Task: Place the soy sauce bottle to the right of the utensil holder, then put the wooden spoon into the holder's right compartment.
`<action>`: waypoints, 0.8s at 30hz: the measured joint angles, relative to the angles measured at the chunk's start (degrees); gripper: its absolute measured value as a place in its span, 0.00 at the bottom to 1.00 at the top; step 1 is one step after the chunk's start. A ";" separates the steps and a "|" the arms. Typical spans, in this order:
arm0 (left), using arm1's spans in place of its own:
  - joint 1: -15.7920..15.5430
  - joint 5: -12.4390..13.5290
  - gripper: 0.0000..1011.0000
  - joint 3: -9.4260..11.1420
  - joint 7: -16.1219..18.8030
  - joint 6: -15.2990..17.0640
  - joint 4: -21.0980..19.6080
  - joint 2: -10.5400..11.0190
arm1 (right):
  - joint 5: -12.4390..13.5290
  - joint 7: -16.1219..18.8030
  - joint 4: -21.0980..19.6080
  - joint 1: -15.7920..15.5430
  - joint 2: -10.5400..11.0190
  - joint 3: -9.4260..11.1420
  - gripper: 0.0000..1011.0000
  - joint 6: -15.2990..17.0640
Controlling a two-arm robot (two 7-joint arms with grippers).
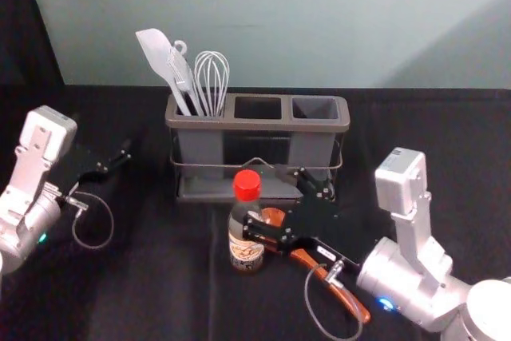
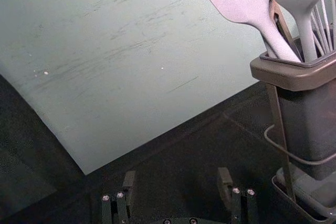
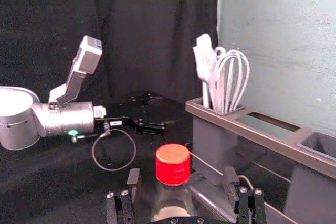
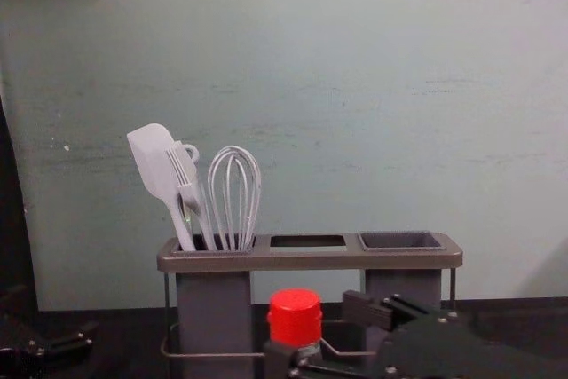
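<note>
Okay, looks like a grab for the soy sauce bottle (image 1: 244, 253): got the right gripper (image 3: 182, 176) reaching in front of the utensil holder (image 4: 311, 259), open, fingers spread either side of the bottle, gaps showing. Standing upright on the worktop (image 1: 160, 285), so probably good for a side pinch, then needs carrying over to the holder's right. Seeing the wooden spoon (image 1: 343, 295) lying slantwise to the bottle's right, partly under that gripper; fine there as second job, but easy to knock. Parked off left: the left gripper (image 2: 177, 176), also open, probably not needed.

As for containers, got a spatula (image 4: 153, 161), brush (image 4: 191, 193) and whisk (image 4: 235, 193) bunched in the left compartment (image 4: 213, 308). Seemingly no cup under the middle opening (image 1: 258, 108). Looks empty inside the right compartment (image 1: 315, 109), so should be ready for the spoon.
</note>
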 joint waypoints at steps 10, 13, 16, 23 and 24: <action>0.00 0.00 0.99 0.00 0.00 0.00 0.00 0.00 | -2.05 0.92 1.88 1.54 -2.63 -0.21 0.99 0.41; 0.00 0.00 0.99 0.00 0.00 0.00 0.00 0.00 | -2.35 1.25 2.35 1.82 -3.45 -0.10 0.99 0.50; 0.00 0.00 0.99 -0.01 0.00 0.00 0.00 0.00 | -2.71 1.59 2.70 1.97 -4.12 -0.05 0.99 0.60; 0.00 0.00 0.99 0.00 0.00 0.00 0.00 0.00 | -3.32 2.03 2.75 1.36 -5.30 0.58 0.90 0.59; 0.00 0.00 0.99 0.00 0.00 0.00 0.00 0.00 | -3.44 2.03 2.71 1.27 -5.38 0.66 0.88 0.60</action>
